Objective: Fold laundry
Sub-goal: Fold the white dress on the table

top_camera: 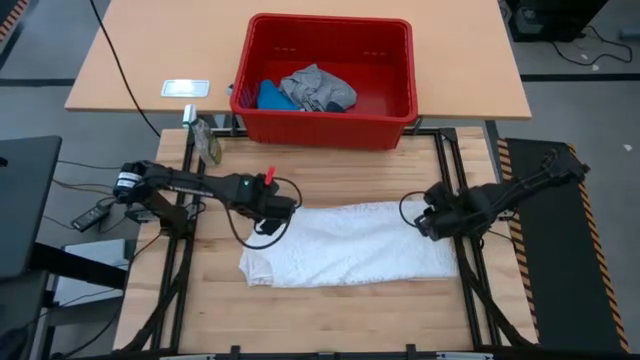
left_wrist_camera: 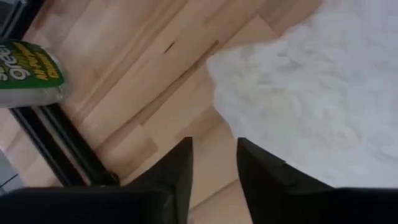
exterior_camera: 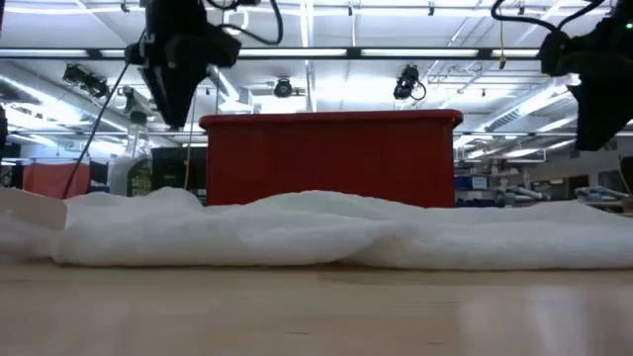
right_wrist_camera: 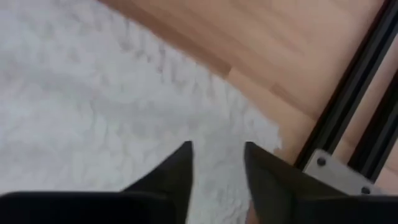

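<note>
white lacy soft garment (top_camera: 350, 255): spread flat on wooden table (top_camera: 330, 320) | left gripper (left_wrist_camera: 214, 165): above its left edge, fingers apart, empty | right gripper (right_wrist_camera: 217, 168): above its right edge, fingers apart, empty | grey garment (top_camera: 320, 87), bright blue garment (top_camera: 272, 96): in red plastic basket (top_camera: 325, 125)

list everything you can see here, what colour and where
white lacy garment: 1, white, spread flat on the wooden table between the two arms
grey garment: 1, grey, inside the basket
blue garment: 1, bright blue, in the basket beside the grey one
basket: 1, red plastic, at the table's far edge
wooden table: 1, light wood
bottle: 1, green label, far left corner of the table
left gripper: 1, dark, over the garment's left end, fingers apart, holding nothing
right gripper: 1, dark, over the garment's right end, fingers apart, holding nothing
</note>
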`<state>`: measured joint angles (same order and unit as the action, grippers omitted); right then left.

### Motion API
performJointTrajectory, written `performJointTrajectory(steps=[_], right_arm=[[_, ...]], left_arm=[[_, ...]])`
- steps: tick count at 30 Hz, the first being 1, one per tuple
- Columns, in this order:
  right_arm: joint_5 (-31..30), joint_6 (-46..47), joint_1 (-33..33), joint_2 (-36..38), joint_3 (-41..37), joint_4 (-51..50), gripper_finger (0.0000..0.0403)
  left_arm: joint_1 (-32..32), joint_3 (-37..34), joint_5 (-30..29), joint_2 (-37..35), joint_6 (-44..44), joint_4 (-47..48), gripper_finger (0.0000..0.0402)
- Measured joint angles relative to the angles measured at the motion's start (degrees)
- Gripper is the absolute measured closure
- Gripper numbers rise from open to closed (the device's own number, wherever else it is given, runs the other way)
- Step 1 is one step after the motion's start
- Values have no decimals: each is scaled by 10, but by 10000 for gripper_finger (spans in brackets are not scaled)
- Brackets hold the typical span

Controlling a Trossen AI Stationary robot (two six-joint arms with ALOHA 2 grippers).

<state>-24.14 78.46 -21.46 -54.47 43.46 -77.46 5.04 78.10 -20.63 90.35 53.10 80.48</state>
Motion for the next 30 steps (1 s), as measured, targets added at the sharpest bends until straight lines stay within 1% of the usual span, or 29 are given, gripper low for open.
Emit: performJointTrajectory(steps=[3,5,7,9,11,14,17,19,23,25,28,30], right_arm=[[-15,-40,7,1,8,29,190],[6,-96,11,1,3,93,172],[44,-151,17,0,-17,178,167],[79,-192,22,-7,-41,271,169],[104,-216,27,-21,-66,346,176],[118,-216,29,-47,-99,397,190],[121,-189,28,-76,-128,401,206],[139,-169,23,-94,-148,401,214],[221,-123,10,-131,-179,450,227],[261,-99,-5,-149,-182,492,233],[289,-60,-31,-178,-183,569,238],[289,-32,-44,-201,-183,637,238]], left_arm=[[11,34,16,0,-3,-34,248],[30,38,24,-1,-30,-118,242],[49,24,39,3,-72,-238,242],[59,3,62,20,-91,-335,247],[63,-14,70,47,-81,-377,253],[68,-17,74,91,-49,-374,259],[80,-17,100,132,-45,-355,260],[87,-17,118,161,-55,-341,260],[99,-17,176,215,-116,-314,260],[103,-14,188,231,-147,-281,260],[106,-15,177,238,-205,-193,260],[104,-15,140,240,-249,-150,260]])
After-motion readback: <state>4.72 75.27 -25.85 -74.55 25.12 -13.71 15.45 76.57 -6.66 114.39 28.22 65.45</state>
